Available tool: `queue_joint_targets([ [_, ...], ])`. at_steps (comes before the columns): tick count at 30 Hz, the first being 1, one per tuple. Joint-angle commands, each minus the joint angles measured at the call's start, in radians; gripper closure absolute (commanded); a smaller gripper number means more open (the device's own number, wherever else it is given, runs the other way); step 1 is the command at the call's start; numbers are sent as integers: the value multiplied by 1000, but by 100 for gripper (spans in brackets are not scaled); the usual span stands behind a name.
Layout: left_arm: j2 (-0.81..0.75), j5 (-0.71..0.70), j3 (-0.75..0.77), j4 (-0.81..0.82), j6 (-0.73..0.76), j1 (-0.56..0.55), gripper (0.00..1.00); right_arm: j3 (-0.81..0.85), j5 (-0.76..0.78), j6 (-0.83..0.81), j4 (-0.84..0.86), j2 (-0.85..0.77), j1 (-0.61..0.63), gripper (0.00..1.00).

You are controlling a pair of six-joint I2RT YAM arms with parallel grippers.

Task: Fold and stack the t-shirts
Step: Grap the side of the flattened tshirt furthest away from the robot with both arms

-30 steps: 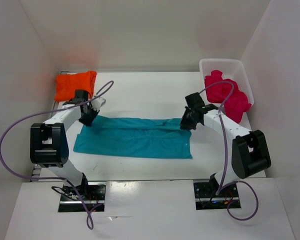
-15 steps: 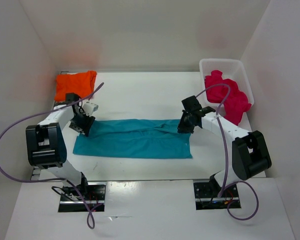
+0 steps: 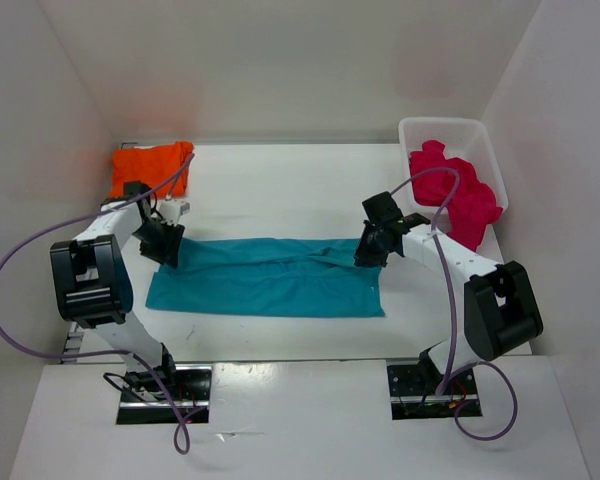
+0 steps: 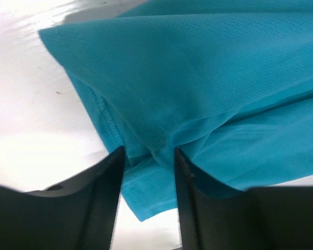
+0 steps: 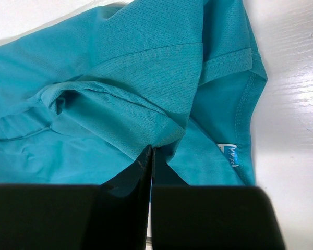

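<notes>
The teal t-shirt (image 3: 270, 277) lies half-folded lengthwise across mid-table. The right gripper (image 5: 150, 156) pinches the fold at its label end, jaws closed — probably to anchor the crease — while the left gripper (image 4: 148, 156), jaws parted, straddles the opposite fold.

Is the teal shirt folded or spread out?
Partly folded: the teal shirt lies as a long flat band across the table, and both wrist views show one layer doubled over another.
</notes>
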Motion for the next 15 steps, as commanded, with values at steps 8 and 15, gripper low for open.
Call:
queue_joint_targets([
  [8, 91, 86, 17, -5, -53, -1, 71, 11, 30, -10, 17, -35, 11, 100],
  [15, 69, 86, 49, 5, -62, -1, 92, 11, 39, -10, 8, -44, 11, 100],
])
